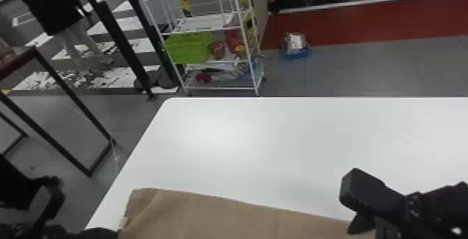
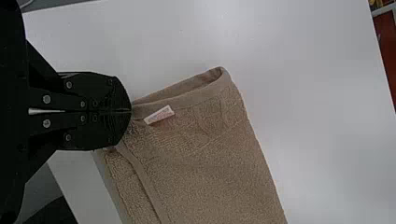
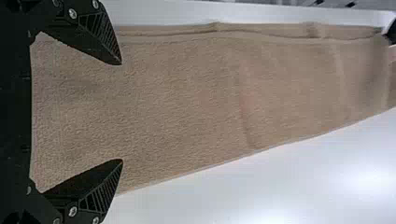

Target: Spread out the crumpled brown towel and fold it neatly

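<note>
The brown towel (image 1: 209, 214) lies as a long folded strip along the near part of the white table. At its left end in the head view is my left gripper (image 1: 99, 234). In the left wrist view that left gripper (image 2: 131, 112) is shut on the hem of the towel (image 2: 201, 158), beside a small white tag (image 2: 159, 115). My right gripper (image 1: 348, 208) is over the strip's right part in the head view. Its fingers stand wide apart in the right wrist view, with the right gripper (image 3: 122, 112) above the flat towel (image 3: 196, 102) and not closed on it.
The white table (image 1: 278, 144) extends beyond the towel, with its left edge slanting beside the cloth. Past the far edge stands a white shelf rack (image 1: 216, 60) holding a green basket (image 1: 188, 48). A dark metal frame (image 1: 59, 147) is on the floor to the left.
</note>
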